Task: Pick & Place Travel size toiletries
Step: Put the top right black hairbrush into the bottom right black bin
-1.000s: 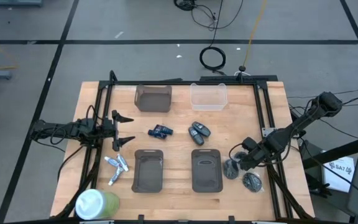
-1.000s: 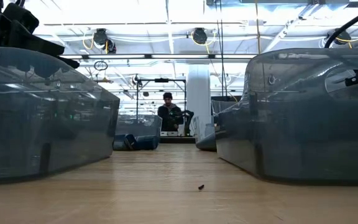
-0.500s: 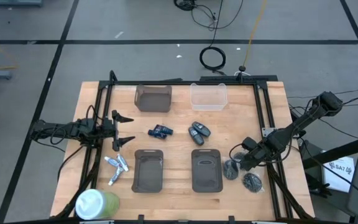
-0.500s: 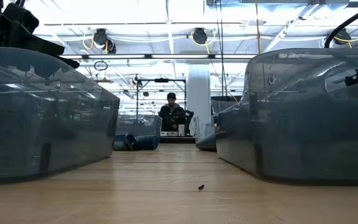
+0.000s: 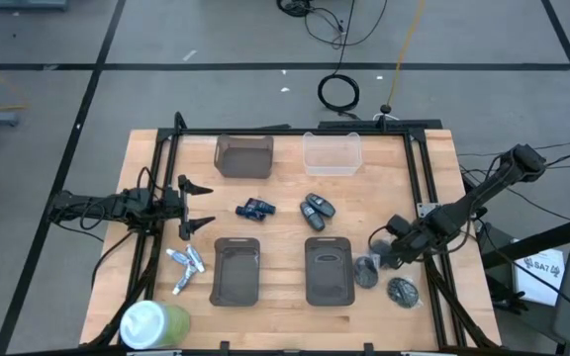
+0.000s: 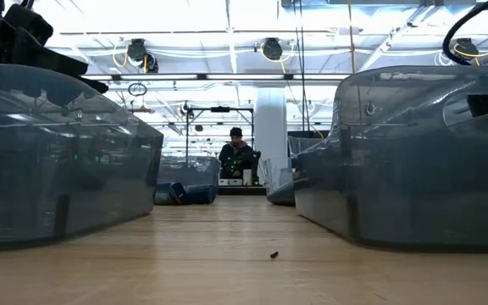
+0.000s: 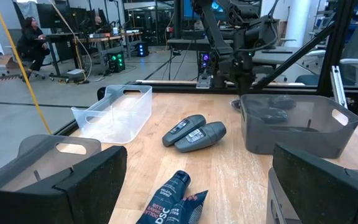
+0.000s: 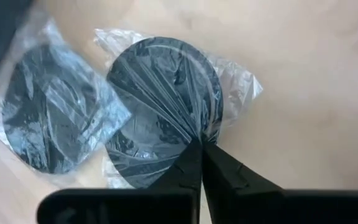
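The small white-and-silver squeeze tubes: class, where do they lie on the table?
In the high view, the small white-and-silver squeeze tubes lie near the table's left front, beside the left dark rectangular tray.

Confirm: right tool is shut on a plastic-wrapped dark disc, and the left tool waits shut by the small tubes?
Not quite. The left tool waits open, as the high view shows. The rest holds: the right tool is shut on the plastic-wrapped dark disc, and the small tubes lie near the left tool.
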Robot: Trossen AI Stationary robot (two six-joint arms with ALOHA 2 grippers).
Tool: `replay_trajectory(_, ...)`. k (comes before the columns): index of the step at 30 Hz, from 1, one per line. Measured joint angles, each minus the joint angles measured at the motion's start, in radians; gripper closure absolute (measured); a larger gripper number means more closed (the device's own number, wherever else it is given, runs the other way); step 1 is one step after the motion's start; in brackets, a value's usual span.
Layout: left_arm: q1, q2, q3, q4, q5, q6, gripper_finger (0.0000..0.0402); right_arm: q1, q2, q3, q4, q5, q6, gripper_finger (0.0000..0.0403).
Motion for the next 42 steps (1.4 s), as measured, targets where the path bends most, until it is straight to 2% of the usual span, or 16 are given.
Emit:
replay_trajectory(6,0.0,0.0,0.0,0.0,0.0,0.0,0.0007,0.0,-0.065,0.0,0.008,0.086,-0.031,0.0402)
replay_trajectory(14,0.0,0.0,0.0,0.0,0.0,0.0,0.0007,0.0,-0.143,0.0,0.008,0.266,-0.074,0.0403)
replay_trajectory(26,0.0,0.0,0.0,0.0,0.0,0.0,0.0007,0.0,-0.163,0.002,0.047,0.515,-0.154,0.0403)
replay_trajectory(35,0.0,0.0,0.0,0.0,0.0,0.0,0.0007,0.0,-0.163,0.002,0.236,0.676,-0.374,0.0403)
replay_trajectory(39,0.0,0.0,0.0,0.0,0.0,0.0,0.0007,0.0,-0.163,0.002,0.375,0.751,-0.547,0.0403)
replay_trajectory(42,0.0,0.0,0.0,0.0,0.0,0.0,0.0007,-0.001,-0.163,0.002,0.512,0.762,-0.713,0.0403)
